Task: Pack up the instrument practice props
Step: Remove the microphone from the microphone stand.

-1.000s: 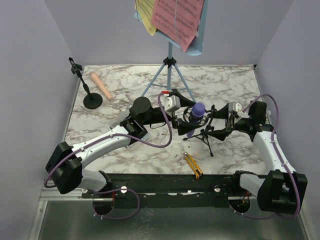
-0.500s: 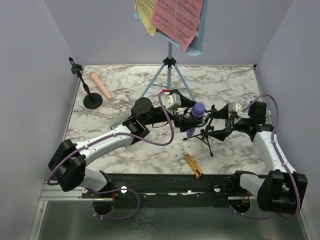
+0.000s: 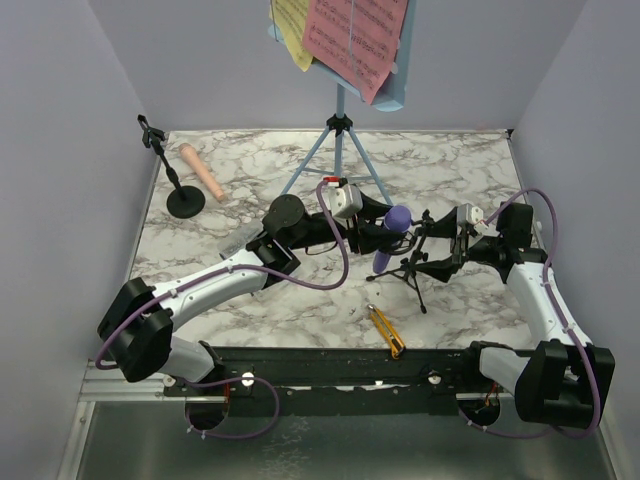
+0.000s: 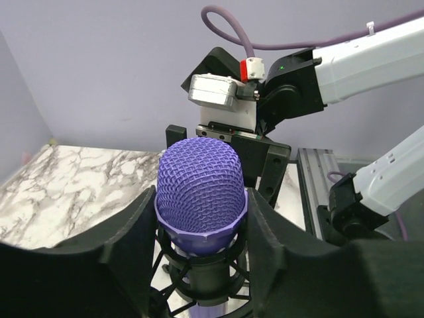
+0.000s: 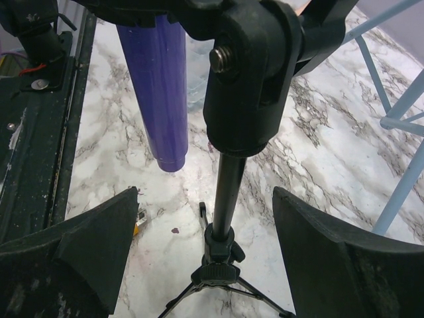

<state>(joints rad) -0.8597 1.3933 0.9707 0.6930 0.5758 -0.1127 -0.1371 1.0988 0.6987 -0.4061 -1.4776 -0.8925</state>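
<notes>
Two arms meet at mid-bench over the purple microphone (image 3: pixel 392 230), which sits in the cradle of a small black tripod mount (image 3: pixel 412 270). Your left gripper (image 4: pixel 202 199) has its jaws closed in against the microphone's mesh head, one finger on each side. Your right gripper (image 5: pixel 205 199) has its jaws spread wide on either side of the mount's pole, touching nothing.

Nothing looks packed yet. The beige microphone (image 3: pixel 200 172) lies at the back left, just beside a second mount (image 3: pixel 183 198) with a round base. The light-blue music rack (image 3: pixel 338 150) stands on its tripod legs at the back, carrying pink pages (image 3: pixel 355 35) and yellow pages (image 3: pixel 292 30). No case to pack into is in view. Freeing this microphone from its mount seems the opening step, with everything else left to do.

The bench (image 3: pixel 460 170) is white marble pattern with grey veins, closed in by plain lilac walls. A yellow-and-black utility knife (image 3: pixel 385 332) lies near the front edge.
</notes>
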